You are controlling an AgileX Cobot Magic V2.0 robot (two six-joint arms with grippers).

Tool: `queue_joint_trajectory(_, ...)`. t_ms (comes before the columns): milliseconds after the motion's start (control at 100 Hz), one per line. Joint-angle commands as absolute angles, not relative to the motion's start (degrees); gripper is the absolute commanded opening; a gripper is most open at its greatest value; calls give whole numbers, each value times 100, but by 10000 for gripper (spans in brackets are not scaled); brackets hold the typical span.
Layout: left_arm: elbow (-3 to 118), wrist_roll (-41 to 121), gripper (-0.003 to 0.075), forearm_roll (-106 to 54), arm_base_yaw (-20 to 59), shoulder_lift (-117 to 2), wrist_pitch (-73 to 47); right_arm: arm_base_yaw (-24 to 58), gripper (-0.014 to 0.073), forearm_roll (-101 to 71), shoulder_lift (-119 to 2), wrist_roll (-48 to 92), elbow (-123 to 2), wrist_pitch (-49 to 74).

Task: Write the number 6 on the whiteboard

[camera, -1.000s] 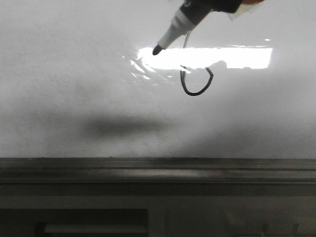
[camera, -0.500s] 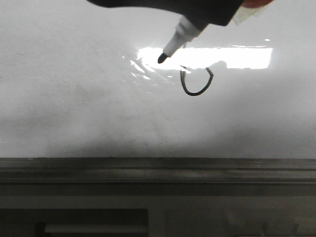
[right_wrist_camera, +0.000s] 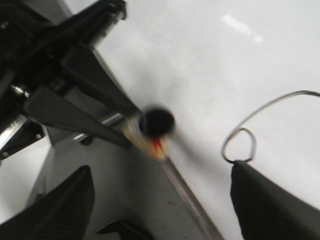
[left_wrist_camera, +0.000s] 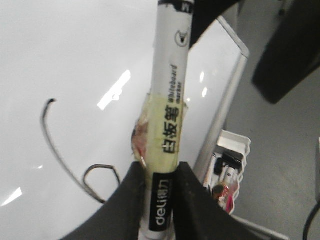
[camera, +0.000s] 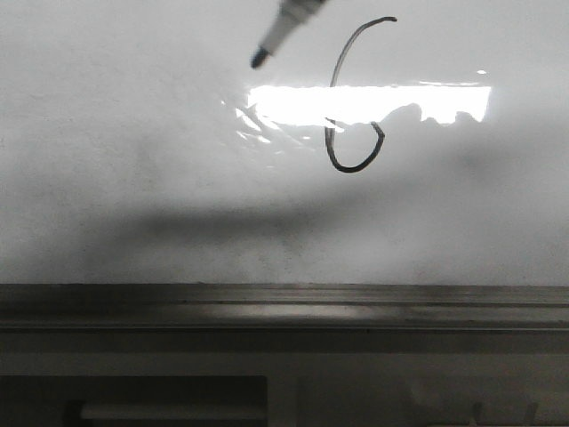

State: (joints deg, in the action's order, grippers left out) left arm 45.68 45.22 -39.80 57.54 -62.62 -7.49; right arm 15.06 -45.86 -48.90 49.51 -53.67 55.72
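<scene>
Left gripper (left_wrist_camera: pixel 159 172) clamps the marker (left_wrist_camera: pixel 169 100) clear of the board (camera: pixel 133 178), the 6 (camera: pixel 351 98) looks done; right gripper (right_wrist_camera: pixel 160 200) hangs spread, empty.

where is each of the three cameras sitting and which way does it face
Front view: sits facing the whiteboard, sees the number 6 and the marker tip; no arm shows.
Left wrist view: on the left arm, looks along the marker clamped in the left gripper toward the board.
Right wrist view: on the right arm, looks across the board; the open right gripper shows, plus the left arm's gripper.
All three share the 6.
</scene>
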Motion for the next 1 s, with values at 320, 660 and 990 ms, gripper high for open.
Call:
queue_joint_trajectory(320,3233,3979,-20,-6838,5179,-4812,1497,707,446,-3694,-3098,4094,-4439,4694)
queue_joint_trajectory(660,3390,3979,-20,-6937,5179,-5999,1884,707,446,-3756,-2959,4008,-4247,4505)
queue_joint_trajectory(990,3579,3979,-20,-6960,5179,-6547,1956,707,446,-3756,-2959,4008,-4247,4501)
